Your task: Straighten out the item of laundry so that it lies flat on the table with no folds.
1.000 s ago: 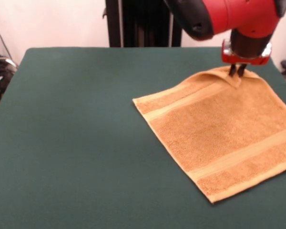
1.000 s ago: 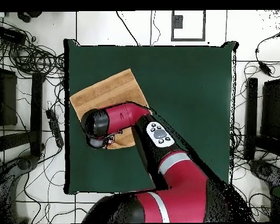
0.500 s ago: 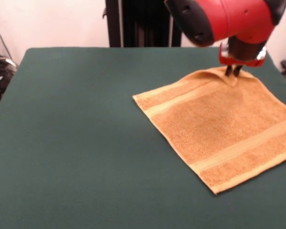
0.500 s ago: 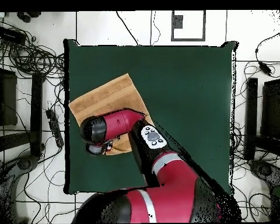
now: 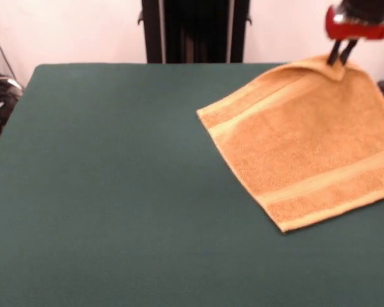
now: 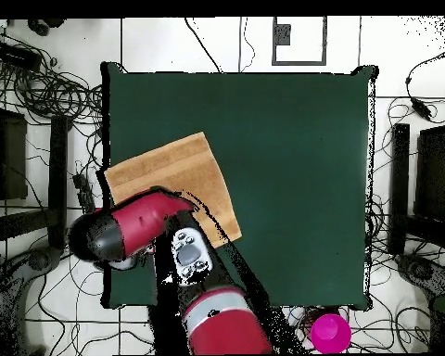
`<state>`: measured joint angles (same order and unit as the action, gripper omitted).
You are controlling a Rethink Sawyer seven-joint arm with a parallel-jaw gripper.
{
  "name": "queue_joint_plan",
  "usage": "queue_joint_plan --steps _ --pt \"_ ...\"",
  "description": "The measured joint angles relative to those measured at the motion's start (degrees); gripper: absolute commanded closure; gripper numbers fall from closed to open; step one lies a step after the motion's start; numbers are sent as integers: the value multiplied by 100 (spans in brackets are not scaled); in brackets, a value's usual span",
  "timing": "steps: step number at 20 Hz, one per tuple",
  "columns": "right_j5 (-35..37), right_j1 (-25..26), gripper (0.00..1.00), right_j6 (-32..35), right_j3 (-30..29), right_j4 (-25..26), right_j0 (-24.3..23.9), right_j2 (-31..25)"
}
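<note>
Where the front view cuts off at its upper right, the robot's single hand (image 5: pixel 341 56) reaches down with two dark fingers (image 5: pixel 333 54) drawn close together, clenched on the far corner of the towel (image 5: pixel 307 141) and holding that corner raised off the bench (image 5: pixel 109 192). There is one towel, orange-tan, and it sits toward the right side of the bench in this view, turned so its corners point roughly toward the bench edges. From the pinched corner the cloth slopes down; its near corner and left corner lie on the green surface, while its right part runs out of the picture. Two paler woven bands cross it, one near the upper-left edge and one near the lower-right edge. No tag, label or writing can be made out on it.

In the overhead view the one red and black arm (image 6: pixel 138 227) lies over the lower-left part of the towel (image 6: pixel 175 176), hiding the hand, and the towel's left corner reaches the bench's (image 6: pixel 291 167) left edge. One bright pink round object (image 6: pixel 329 332) sits just beyond the bench's bottom-right corner. A grey control panel with round buttons (image 6: pixel 191 256) shows on the arm; no lettering on it is legible.
</note>
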<state>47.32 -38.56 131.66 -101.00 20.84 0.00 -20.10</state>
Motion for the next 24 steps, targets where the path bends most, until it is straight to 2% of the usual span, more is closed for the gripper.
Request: queue_joint_plan --steps 2,6,7,24 --pt "-2 -321 100 0 -179 -118 259 101" --pt "-2 -548 100 0 -339 -258 521 256" --pt "-2 -594 0 0 -432 -330 596 308" --pt "-1 -670 0 0 -736 -544 568 695"
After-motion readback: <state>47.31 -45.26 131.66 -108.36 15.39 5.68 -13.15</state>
